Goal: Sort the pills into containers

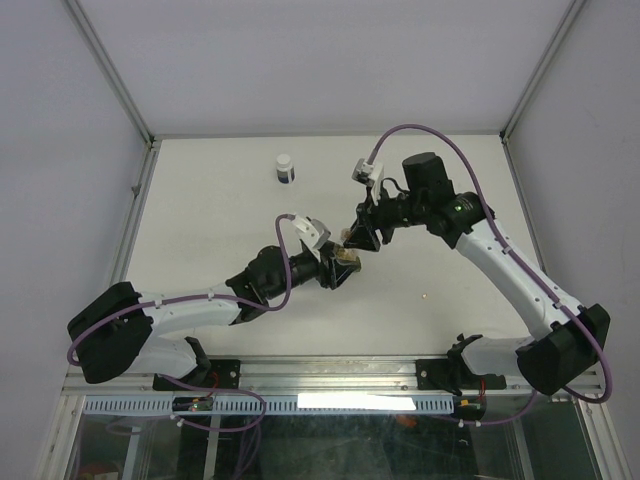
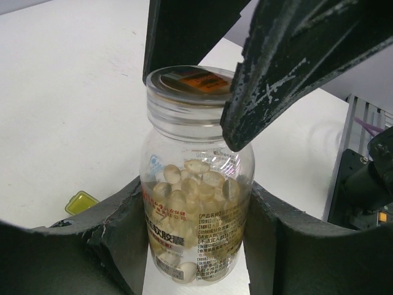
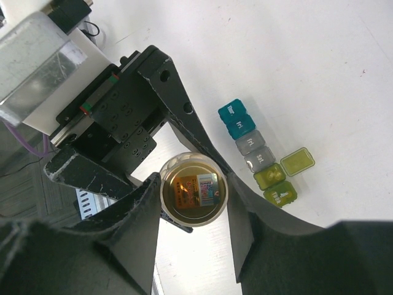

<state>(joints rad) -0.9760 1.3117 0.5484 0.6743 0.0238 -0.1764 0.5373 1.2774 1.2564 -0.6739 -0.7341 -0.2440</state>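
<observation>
Plastic bottle [image 2: 196, 203] of cream pills [image 2: 195, 179] held upright in left gripper [image 2: 196, 258], mid-table. Right gripper [image 3: 193, 192] straddles its cap [image 3: 193, 189]. Step: uncapping. Containers [image 3: 255, 147] lie close by, one lid open. Next: twist cap off, bottle steady.

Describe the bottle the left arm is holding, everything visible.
The bottle is clear plastic with a printed label and its cap on, about half full of cream pills. It stands upright, its body clamped in the left end effector. The right end effector straddles its rim from above; contact is unclear.
</observation>
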